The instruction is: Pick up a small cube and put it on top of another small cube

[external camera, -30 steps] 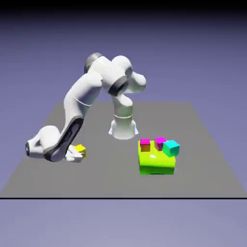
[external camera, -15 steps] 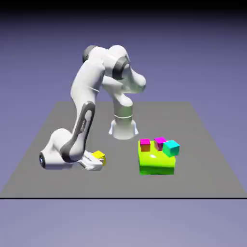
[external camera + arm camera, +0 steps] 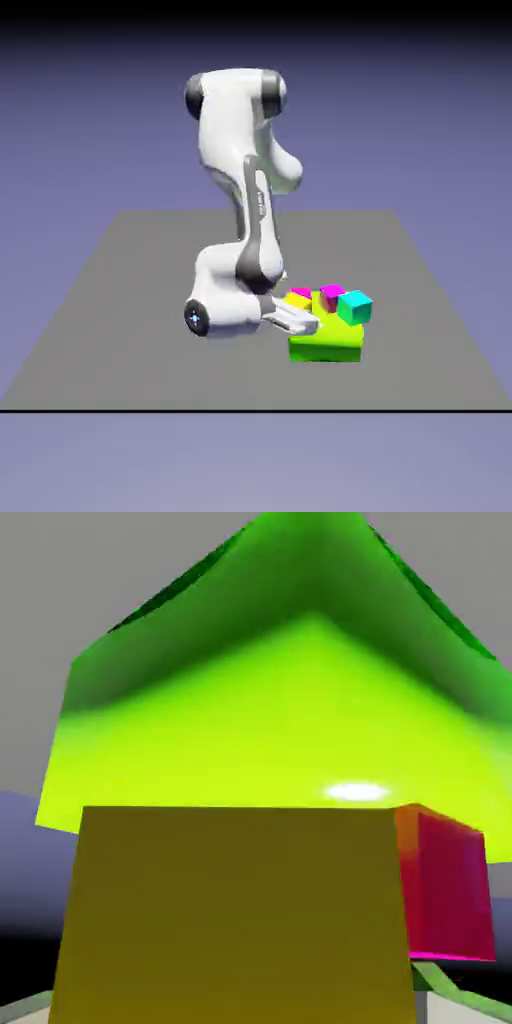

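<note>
The hand (image 3: 298, 318) grips a smooth yellow cube (image 3: 297, 301).

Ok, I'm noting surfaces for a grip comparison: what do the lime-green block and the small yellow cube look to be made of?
The lime-green block looks like glossy plastic, judging by the bright white highlight on it, though it is rendered, so painted material is possible. The yellow cube seems matt, perhaps plastic or painted wood: its face shows flat colour without highlight or grain.
</note>
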{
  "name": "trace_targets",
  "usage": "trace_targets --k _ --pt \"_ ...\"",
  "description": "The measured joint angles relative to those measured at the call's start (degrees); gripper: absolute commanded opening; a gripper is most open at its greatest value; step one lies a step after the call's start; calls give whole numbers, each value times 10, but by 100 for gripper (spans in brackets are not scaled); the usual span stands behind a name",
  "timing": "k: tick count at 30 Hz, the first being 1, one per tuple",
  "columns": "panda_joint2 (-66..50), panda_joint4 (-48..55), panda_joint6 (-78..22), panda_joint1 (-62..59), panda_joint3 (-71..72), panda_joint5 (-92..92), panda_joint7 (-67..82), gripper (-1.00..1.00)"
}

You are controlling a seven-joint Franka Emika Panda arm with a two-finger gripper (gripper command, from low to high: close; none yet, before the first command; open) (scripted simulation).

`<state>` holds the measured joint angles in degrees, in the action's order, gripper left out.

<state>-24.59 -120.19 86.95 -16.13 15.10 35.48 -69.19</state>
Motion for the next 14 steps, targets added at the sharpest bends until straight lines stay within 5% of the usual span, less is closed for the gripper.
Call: trace_targets --k 11,12,14 --pt "51 -87 99 3 143 42 -74 -100" --pt "51 -91 105 4 144 44 -73 100" --pt "51 -91 104 4 144 43 -73 100"
